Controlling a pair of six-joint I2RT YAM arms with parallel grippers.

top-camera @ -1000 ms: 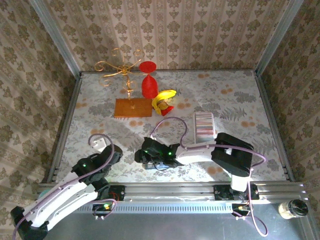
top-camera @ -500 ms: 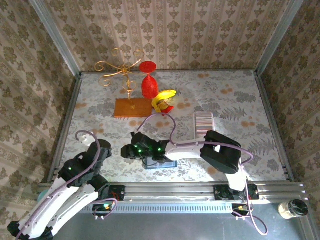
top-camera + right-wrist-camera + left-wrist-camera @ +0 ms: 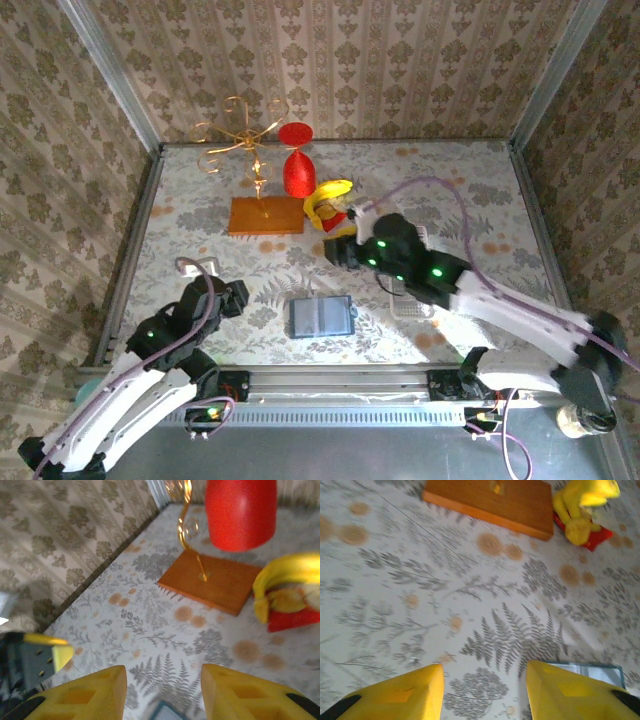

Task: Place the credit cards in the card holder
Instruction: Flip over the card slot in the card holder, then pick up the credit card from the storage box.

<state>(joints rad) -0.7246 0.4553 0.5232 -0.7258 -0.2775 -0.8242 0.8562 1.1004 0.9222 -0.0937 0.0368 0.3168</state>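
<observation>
A silvery ribbed tray is mostly hidden under my right arm, with only its near end showing. The credit cards are hidden from me. The card holder, a teal-edged, grey-blue square pouch [image 3: 320,316], lies flat near the table's front; its corner shows beyond the right finger in the left wrist view and at the bottom of the right wrist view [image 3: 170,712]. My left gripper [image 3: 232,296] [image 3: 484,682] stands open and empty, left of the pouch. My right gripper [image 3: 338,250] [image 3: 164,682] hangs open and empty, above and behind the pouch.
A gold wire stand rises from an orange wooden base [image 3: 265,214] [image 3: 495,502] [image 3: 215,582] at the back left. Beside it are a red hourglass-shaped piece [image 3: 296,170] [image 3: 240,510] and a yellow banana toy [image 3: 330,198] [image 3: 582,505]. Metal rails edge the table.
My right arm has lifted off the pouch and swung back and to the right, leaving the pouch uncovered. My left gripper has opened wider and moved slightly right.
</observation>
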